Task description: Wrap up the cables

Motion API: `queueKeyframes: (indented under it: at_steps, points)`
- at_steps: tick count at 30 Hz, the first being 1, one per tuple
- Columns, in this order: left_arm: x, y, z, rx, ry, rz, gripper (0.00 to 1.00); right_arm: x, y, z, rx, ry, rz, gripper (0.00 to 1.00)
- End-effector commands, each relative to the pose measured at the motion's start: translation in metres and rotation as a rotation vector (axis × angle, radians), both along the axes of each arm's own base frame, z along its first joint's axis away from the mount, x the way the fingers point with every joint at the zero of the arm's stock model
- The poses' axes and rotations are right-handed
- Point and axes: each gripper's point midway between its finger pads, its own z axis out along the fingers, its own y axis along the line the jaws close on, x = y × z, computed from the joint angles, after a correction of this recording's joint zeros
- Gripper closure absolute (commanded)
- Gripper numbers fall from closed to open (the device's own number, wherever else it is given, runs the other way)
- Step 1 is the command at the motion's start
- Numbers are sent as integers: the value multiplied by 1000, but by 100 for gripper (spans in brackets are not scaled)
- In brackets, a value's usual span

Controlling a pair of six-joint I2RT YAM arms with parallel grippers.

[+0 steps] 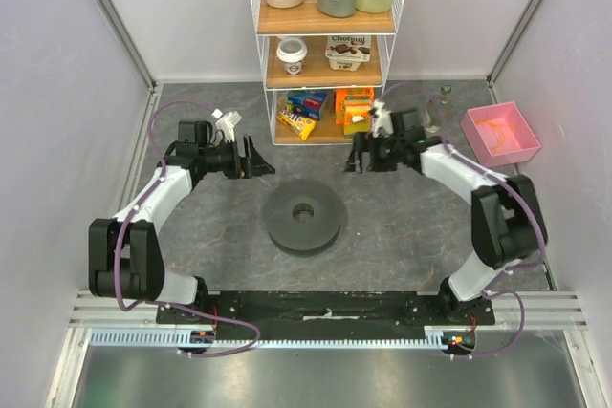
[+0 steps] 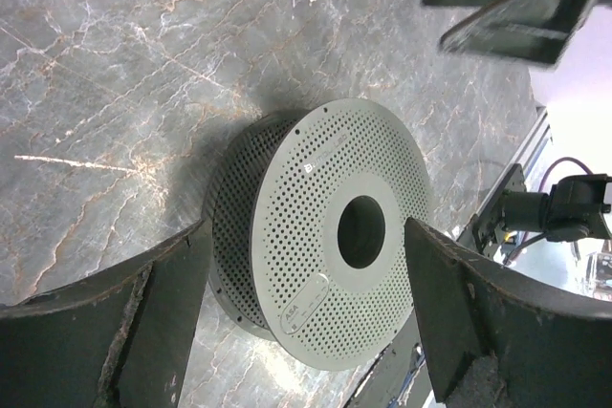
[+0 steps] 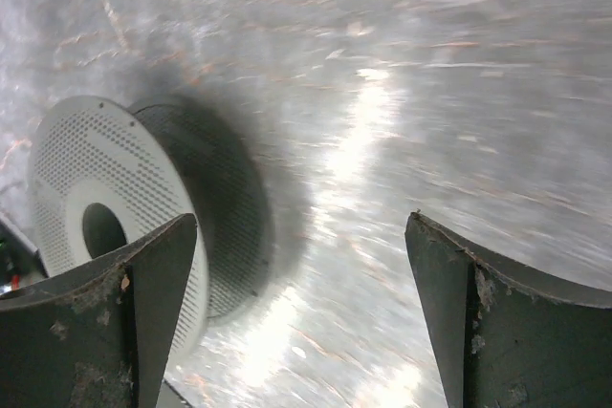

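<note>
Both arms up over the desk (image 1: 402, 246); the left fingers (image 1: 253, 161) and right fingers (image 1: 356, 156) face each other across the grey spool (image 1: 304, 217), which lies flat on one flange, bore upward, nearer to me than either set of tips.

Left fingers: spread wide, nothing between them; the left wrist view shows only the spool and bare marble in the gap. Right fingers: spread as wide as they go, also holding nothing; that wrist view is blurred, the spool off to its left.

Cable (image 1: 499, 127): what I take for it is a thin yellow-orange strand inside the pink tray (image 1: 524, 148) at the far right of the desk, beside the shelf rack (image 1: 325, 22). It is well apart from the spool and touches neither set of fingers.

Deciding relation: the tray sits to the right of the right fingers, behind the right forearm, so the right arm is much the nearer; the left would have to cross the whole desk.

Orientation: the strand looks to run roughly across the tray, left to right, in slack loops; it is too faint from above to tell where an end points or which loop lies on top; neither wrist view shows it.

Judgement: nothing wound yet; the first job is a pick from the tray, most likely with the right arm.
</note>
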Motion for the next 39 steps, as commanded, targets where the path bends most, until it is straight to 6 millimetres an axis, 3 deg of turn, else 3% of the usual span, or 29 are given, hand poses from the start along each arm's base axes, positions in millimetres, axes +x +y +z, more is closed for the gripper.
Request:
queueKeyframes:
  at_steps: [1,4,7,12,14,17,21,27,34,39]
  points:
    - [8,-2,31,-35,-90,10,13,5,-60,54,-94,-197,10,1]
    - [6,0,36,-15,-121,3,13,12,-118,95,-164,-314,-11,1]
    - [5,4,44,26,-179,6,14,13,-200,120,-275,-327,-108,1]
    - [0,4,63,66,-292,-6,15,11,-338,125,-382,-217,-412,1]
    - [-4,2,72,79,-339,-13,15,11,-388,121,-396,-160,-563,7]
    - [-12,-6,82,110,-408,-32,16,17,-432,109,-409,-86,-707,11]
    - [-23,-22,86,172,-494,-81,17,30,-459,93,-447,-61,-829,18]
    - [-38,-48,91,188,-556,-169,17,49,-481,81,-492,-81,-1039,21]
    - [-43,-55,89,172,-550,-191,17,72,-463,60,-481,-63,-1060,24]
    - [-43,-58,92,147,-531,-174,16,75,-468,44,-549,-25,-1114,26]
